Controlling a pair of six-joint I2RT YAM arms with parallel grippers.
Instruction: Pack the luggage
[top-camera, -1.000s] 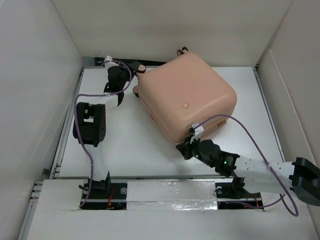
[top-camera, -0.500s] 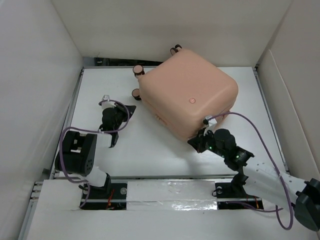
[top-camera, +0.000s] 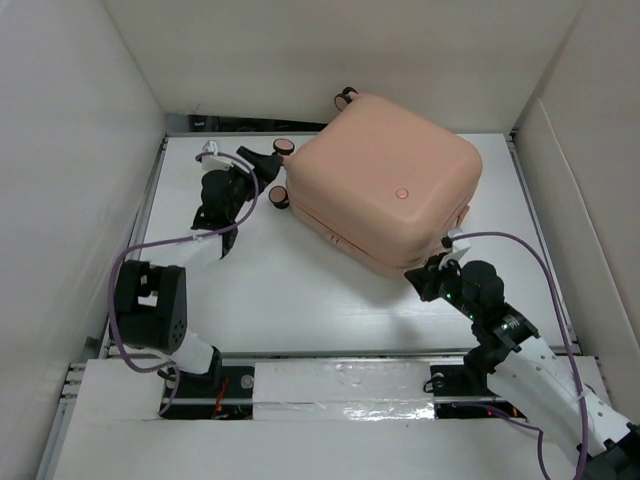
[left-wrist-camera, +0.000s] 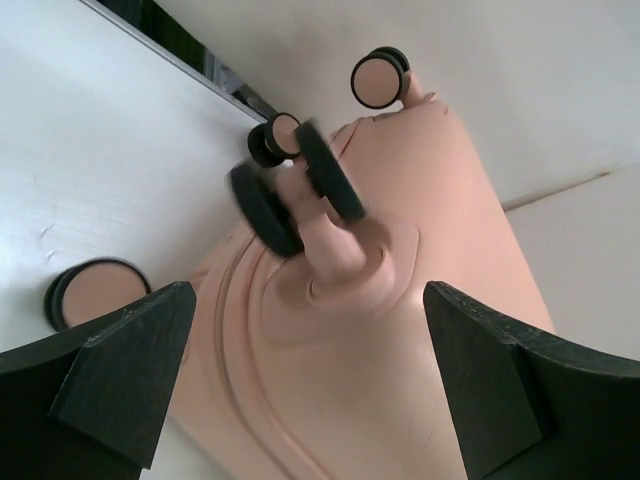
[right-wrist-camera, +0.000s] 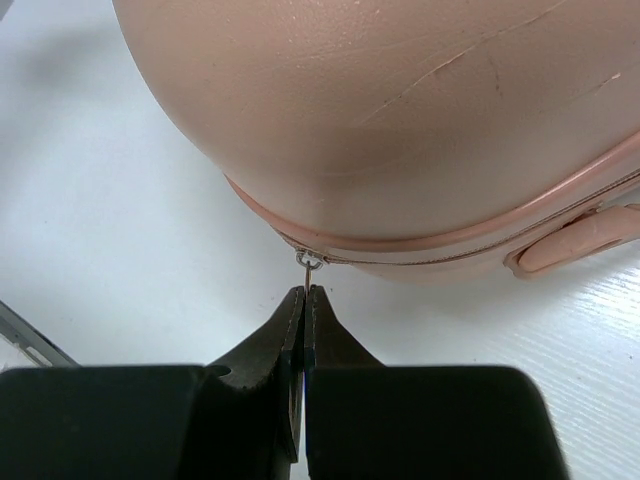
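Observation:
The luggage (top-camera: 385, 195) is a peach-pink hard-shell case lying closed and flat on the white table, its caster wheels (top-camera: 279, 196) pointing left. At its near right corner my right gripper (top-camera: 428, 280) is shut on the small metal zipper pull (right-wrist-camera: 308, 265), and the right gripper (right-wrist-camera: 303, 292) sits just below the zip seam. My left gripper (top-camera: 258, 178) stands open at the wheel end. In the left wrist view the left gripper (left-wrist-camera: 308, 300) has a finger on each side of the luggage (left-wrist-camera: 400, 330) shell below a caster (left-wrist-camera: 300, 190), touching nothing I can see.
White walls close in the table (top-camera: 300, 290) on the left, back and right. A metal rail (top-camera: 135, 260) runs along the left edge. A pink side handle (right-wrist-camera: 580, 240) sits on the luggage right of the zipper pull.
The right gripper has travelled right along the luggage's near edge, still pinching the zipper pull, and the luggage has shifted right. The left arm drew back, then returned to the wheel end with jaws open.

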